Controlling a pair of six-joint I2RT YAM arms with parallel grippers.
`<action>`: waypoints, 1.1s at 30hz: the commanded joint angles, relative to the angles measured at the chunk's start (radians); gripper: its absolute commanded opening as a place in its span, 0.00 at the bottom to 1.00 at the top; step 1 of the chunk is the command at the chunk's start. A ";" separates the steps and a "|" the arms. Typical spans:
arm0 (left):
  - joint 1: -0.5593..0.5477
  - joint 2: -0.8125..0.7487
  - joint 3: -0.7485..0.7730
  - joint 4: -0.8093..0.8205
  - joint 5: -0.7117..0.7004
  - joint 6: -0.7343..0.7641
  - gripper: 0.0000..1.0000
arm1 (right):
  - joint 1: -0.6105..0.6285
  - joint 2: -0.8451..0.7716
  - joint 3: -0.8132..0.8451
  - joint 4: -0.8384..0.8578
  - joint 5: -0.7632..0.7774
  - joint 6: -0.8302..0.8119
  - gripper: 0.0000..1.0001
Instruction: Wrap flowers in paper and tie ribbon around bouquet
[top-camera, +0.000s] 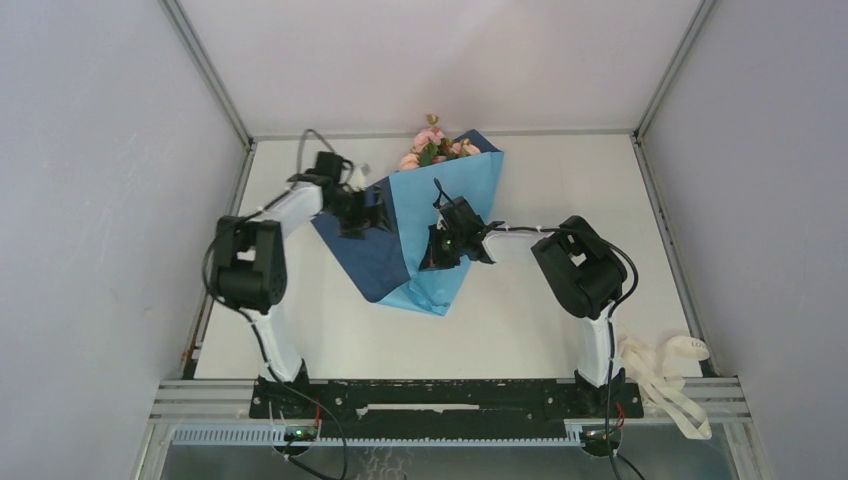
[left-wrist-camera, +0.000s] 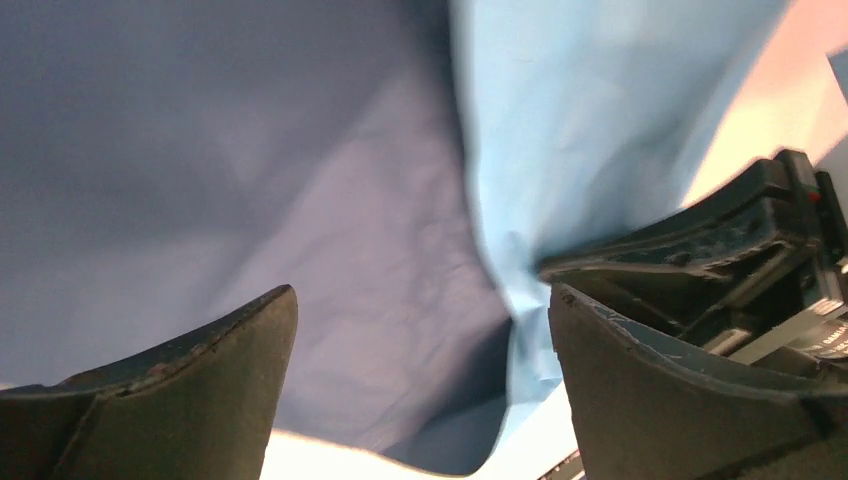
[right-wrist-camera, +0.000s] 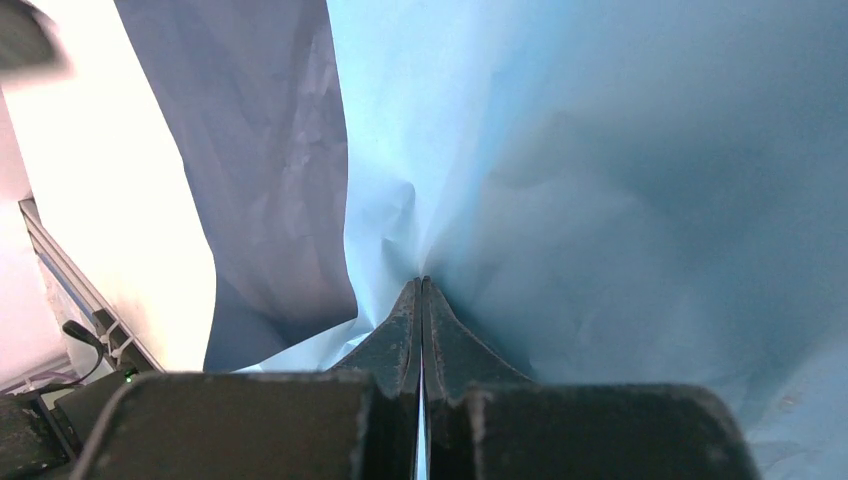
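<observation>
Step in hand: wrapping, fold half made. The paper (top-camera: 445, 185) is laid partly over the flowers (top-camera: 432, 148); blooms show at its far corner. The right gripper (right-wrist-camera: 420, 285) is pinched shut on a light-blue fold near the paper's middle. The left gripper (left-wrist-camera: 422, 292) is spread over the paper's dark left flap, with nothing held.

Next, as judged: the dark flap is to be taken and drawn across. Open table (top-camera: 560, 300) is seen left, right and nearward of the paper; its far corner is close to the table's back edge. The ribbon (top-camera: 662, 375) lies well right of the paper, untouched.

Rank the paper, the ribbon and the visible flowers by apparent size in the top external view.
1. paper
2. ribbon, a loose heap, and nearer the camera, so less sure
3. flowers, only the blooms showing beyond the paper
</observation>
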 joint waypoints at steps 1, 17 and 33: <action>0.221 -0.166 -0.141 0.055 -0.115 -0.133 1.00 | 0.032 0.015 -0.035 -0.048 0.074 -0.007 0.00; 0.225 0.043 -0.229 0.241 0.082 -0.323 1.00 | 0.036 -0.012 -0.036 -0.071 0.093 -0.031 0.00; 0.155 -0.156 -0.282 0.268 0.036 -0.196 0.36 | 0.032 -0.011 -0.036 -0.072 0.088 -0.024 0.00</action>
